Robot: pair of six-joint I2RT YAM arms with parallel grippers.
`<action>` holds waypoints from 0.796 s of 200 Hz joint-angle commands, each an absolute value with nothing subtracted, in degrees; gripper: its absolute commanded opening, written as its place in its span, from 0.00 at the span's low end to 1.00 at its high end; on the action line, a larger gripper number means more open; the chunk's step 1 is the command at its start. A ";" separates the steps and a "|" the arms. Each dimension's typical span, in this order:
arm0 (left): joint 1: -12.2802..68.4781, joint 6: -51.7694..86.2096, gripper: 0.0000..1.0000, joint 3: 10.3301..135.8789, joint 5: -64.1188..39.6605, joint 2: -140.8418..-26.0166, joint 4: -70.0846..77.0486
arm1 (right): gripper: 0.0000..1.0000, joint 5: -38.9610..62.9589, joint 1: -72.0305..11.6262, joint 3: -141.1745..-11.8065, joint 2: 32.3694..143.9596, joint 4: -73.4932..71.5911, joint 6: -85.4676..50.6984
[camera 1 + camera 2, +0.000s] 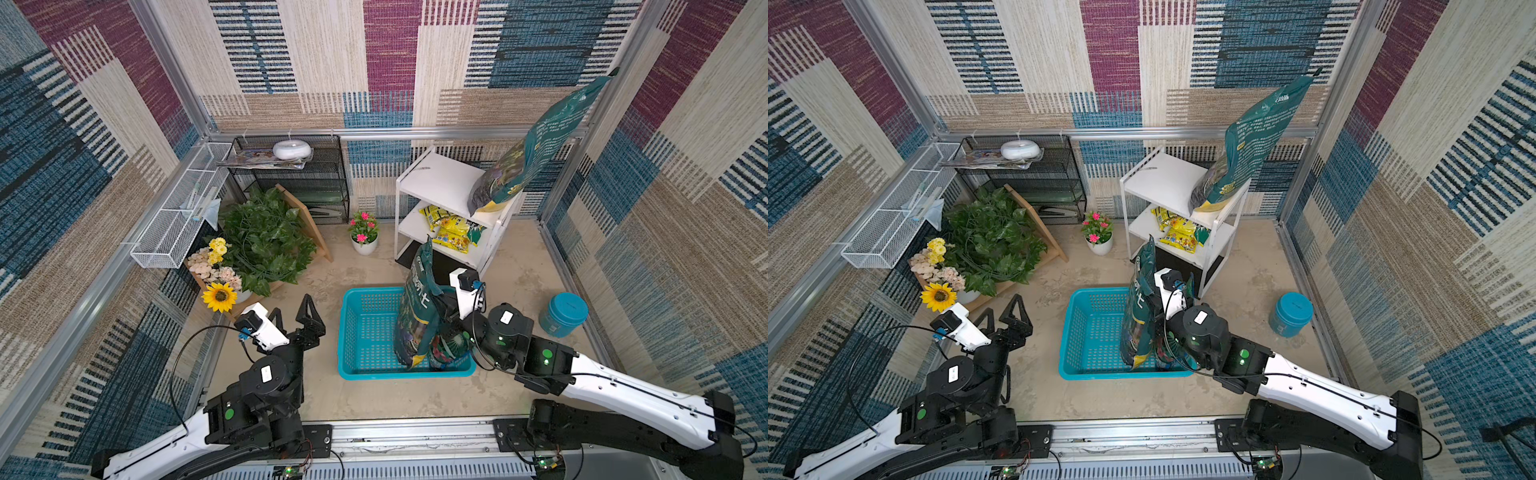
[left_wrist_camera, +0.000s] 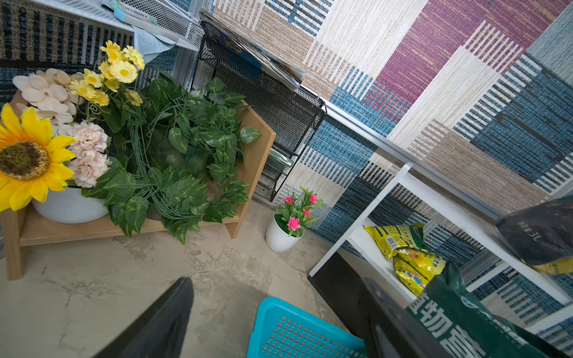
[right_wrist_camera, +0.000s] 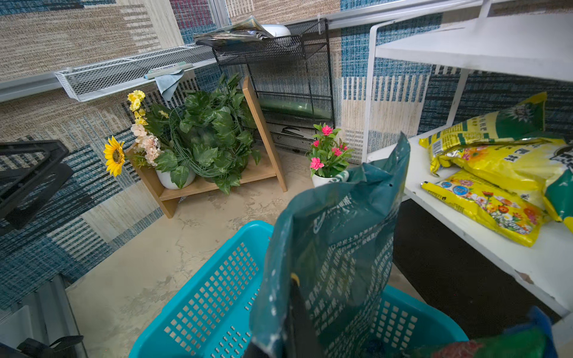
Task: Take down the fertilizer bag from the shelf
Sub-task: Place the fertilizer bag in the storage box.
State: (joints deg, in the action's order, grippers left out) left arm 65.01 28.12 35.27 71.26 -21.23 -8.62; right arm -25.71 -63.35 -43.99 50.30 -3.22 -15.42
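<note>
A: Where is the fertilizer bag (image 1: pixel 417 316) found?

B: It is seen upright in the teal basket (image 1: pixel 343 332), at the basket's 3 o'clock end, with its lower end down inside. It is off the shelf (image 1: pixel 436 178), which is set at about 1 o'clock from the basket on the worktop (image 1: pixel 374 399).

A: How is it held?

B: The right tool (image 1: pixel 444 316) is pressed together on the bag's 3 o'clock side. In the right wrist view, a black finger (image 3: pixel 299 313) is seen flat against the dark green film.

A: And the left tool (image 1: pixel 293 313)?

B: It is spread wide and is positioned at 9 o'clock of the basket, apart from it.

A: What is seen on the shelf?

B: A second green bag (image 1: pixel 540 141) is leaned at the top board's 3 o'clock edge, tilted toward 1 o'clock. Yellow packets (image 1: pixel 451 232) are laid on the lower board.
</note>
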 commanded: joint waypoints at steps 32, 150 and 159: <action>64.97 27.69 0.86 35.13 70.54 -21.40 -7.78 | 0.00 -24.82 -64.77 -40.68 44.01 -0.96 -21.37; 65.02 27.95 0.86 35.07 70.56 -21.36 -7.91 | 0.00 -20.75 -69.18 -37.51 35.21 5.22 -29.44; 64.97 27.99 0.87 35.07 70.58 -21.36 -7.91 | 0.00 -21.08 -69.59 -36.98 34.35 5.91 -30.06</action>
State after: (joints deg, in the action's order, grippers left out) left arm 65.01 28.12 35.18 70.43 -21.34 -8.62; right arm -20.10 -68.64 -37.52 36.27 6.63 -26.81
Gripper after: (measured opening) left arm 0.865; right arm 0.069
